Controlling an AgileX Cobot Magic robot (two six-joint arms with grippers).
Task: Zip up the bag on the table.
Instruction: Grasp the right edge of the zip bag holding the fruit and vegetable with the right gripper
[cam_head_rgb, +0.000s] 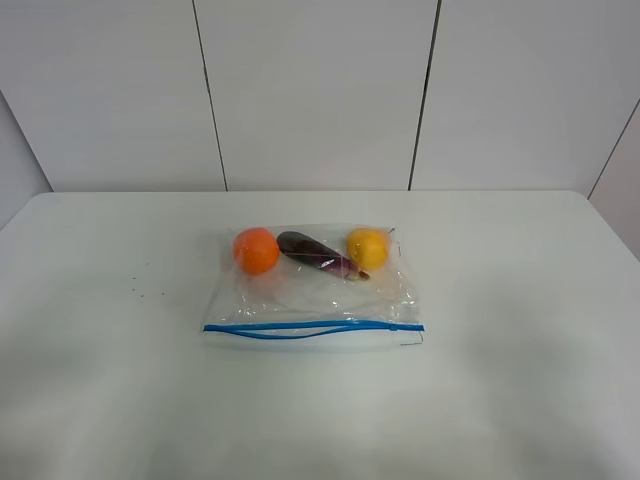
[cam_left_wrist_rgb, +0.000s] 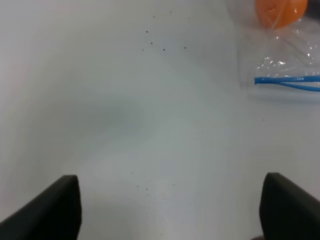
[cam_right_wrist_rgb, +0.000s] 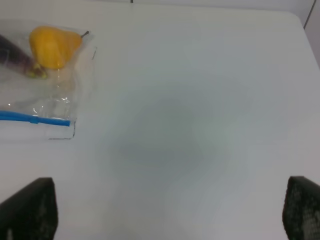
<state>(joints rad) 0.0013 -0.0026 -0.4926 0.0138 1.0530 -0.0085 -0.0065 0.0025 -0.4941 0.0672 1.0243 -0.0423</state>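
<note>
Clear crinkled plastic bag — flat on matte white table.

From my left wrist camera, the bag and its orange run off the frame; from my right, the eggplant is clipped. Dark specks on the table are too small to identify.

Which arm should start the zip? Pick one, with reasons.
Left gripper, tentatively: the blue zip strip gapes on its side; near the right gripper it looks sealed. Both open, off the bag.
</note>
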